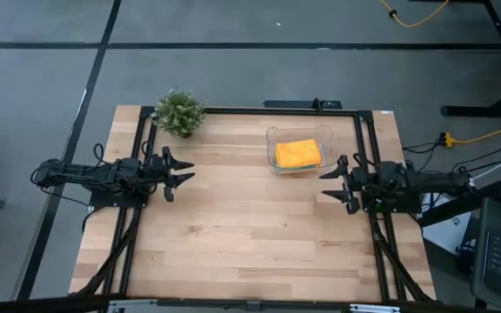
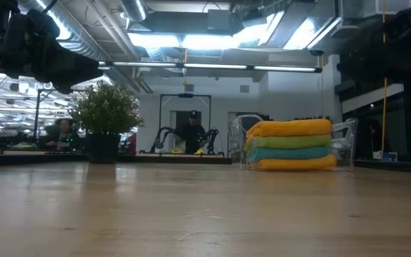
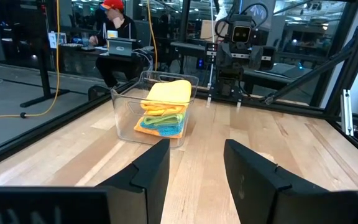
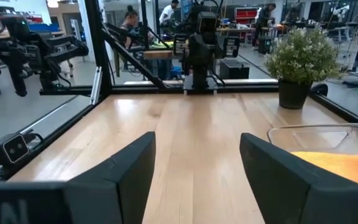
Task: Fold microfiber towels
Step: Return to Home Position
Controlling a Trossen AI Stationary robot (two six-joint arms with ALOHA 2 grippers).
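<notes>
The microfiber towels lie folded in a stack [image 2: 291,145] inside a clear plastic tub [image 1: 278,137] at the table's far right: orange on top, then green, teal and orange below. The stack also shows in the left wrist view [image 3: 164,107] and the top orange towel in the right wrist view [image 4: 337,167]. My left gripper [image 1: 183,170] is open and empty at the table's left side, pointing right. My right gripper [image 1: 330,183] is open and empty at the table's right side, pointing left, just near of the tub.
A small green potted plant [image 1: 179,113] stands at the table's far left corner. The black frame rails [image 1: 137,139] run along both sides and the far edge. The wooden tabletop [image 1: 250,235] lies bare between the grippers and toward the near edge. People sit at desks beyond the table.
</notes>
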